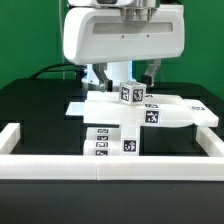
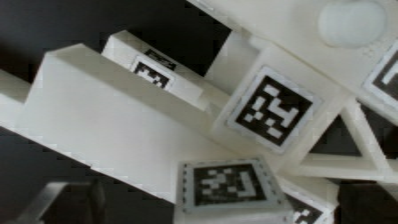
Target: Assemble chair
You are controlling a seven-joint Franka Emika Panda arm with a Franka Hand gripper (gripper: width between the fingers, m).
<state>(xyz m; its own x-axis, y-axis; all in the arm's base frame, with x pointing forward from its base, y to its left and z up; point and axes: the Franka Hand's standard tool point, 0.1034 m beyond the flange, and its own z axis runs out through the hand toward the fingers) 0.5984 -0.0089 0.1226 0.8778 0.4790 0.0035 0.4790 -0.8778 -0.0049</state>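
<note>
Black tabletop against a green backdrop carries the white tagged chair parts clustered at its middle, behind the white border rail, with the gripper hanging just above them, jaws spread, grasping nothing.

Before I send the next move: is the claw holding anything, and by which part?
Nothing is held. The claw stands open, fingers spread either side of the small tagged cube, not closed on it.
</note>
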